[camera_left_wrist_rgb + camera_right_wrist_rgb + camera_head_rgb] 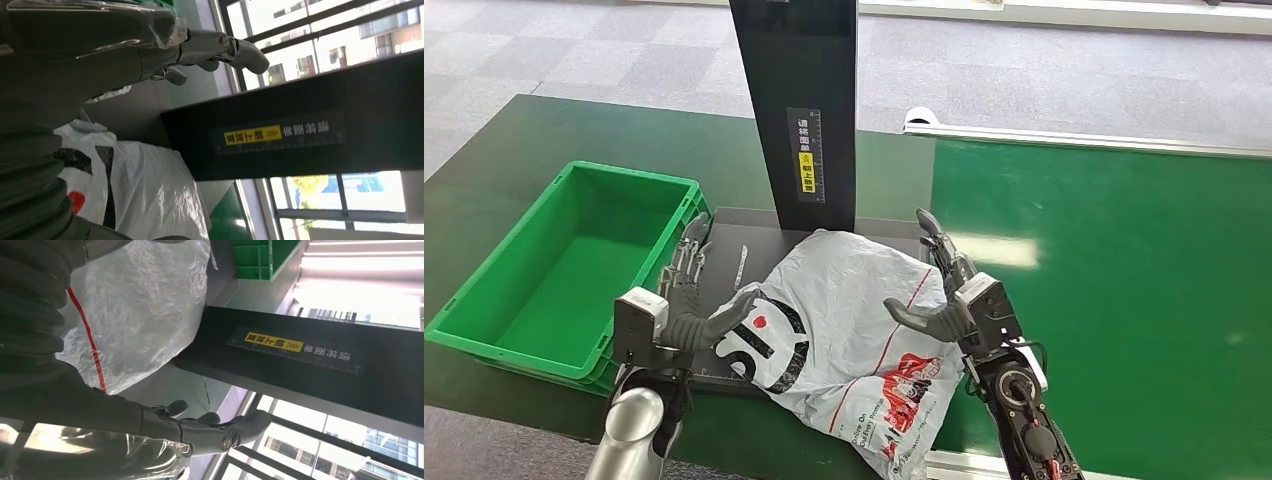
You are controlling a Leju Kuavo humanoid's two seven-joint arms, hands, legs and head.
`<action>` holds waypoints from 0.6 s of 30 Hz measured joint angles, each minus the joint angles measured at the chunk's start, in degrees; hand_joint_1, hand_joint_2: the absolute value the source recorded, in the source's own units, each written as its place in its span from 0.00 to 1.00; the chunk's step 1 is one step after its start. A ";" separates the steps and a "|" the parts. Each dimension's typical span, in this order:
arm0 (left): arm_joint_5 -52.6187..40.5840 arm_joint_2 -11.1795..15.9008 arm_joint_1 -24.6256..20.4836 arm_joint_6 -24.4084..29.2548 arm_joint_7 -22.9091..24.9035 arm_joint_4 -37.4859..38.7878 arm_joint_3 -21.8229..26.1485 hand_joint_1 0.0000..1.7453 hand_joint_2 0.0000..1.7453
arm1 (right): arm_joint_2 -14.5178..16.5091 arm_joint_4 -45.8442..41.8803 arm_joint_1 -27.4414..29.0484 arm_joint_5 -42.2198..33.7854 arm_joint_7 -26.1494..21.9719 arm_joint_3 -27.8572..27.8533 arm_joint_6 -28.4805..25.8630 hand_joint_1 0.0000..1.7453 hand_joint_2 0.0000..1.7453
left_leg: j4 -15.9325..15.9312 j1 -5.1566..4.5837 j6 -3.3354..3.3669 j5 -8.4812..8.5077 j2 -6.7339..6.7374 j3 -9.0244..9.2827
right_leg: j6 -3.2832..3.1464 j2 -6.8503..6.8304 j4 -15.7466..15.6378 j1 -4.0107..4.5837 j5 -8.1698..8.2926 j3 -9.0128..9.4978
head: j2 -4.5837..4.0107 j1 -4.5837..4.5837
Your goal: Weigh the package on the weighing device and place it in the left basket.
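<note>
On black scale platform (724,300), grey package (844,320), open robot hands flanking

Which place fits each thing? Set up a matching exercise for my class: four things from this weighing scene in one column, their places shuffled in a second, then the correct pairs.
Things
1. package
2. green basket
3. left hand
4. right hand

Places
A. empty, at the left of the scale
B. open, at the package's right edge
C. lying on the black scale platform
D. open, at the package's left edge

Pairs: 1-C, 2-A, 3-D, 4-B
</note>
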 joint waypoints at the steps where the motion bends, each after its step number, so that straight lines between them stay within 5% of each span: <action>1: -0.61 0.11 -0.11 -0.53 0.19 0.46 -0.75 0.00 1.00 | 0.16 0.11 -0.03 -0.86 0.05 -0.32 0.23 0.00 1.00 | 0.00 0.00 0.00 0.00 0.00 -0.01 | 0.00 0.00 0.00 0.00 0.00 -0.01 | 0.01 -0.01; 18: -2.88 1.44 -0.44 -1.35 0.83 3.49 -4.69 0.00 1.00 | 0.56 0.46 0.06 -3.32 0.10 -2.31 1.31 0.00 1.00 | 0.00 0.00 0.00 0.00 0.01 -0.02 | 0.00 0.00 0.00 0.00 0.00 -0.02 | -0.01 -0.01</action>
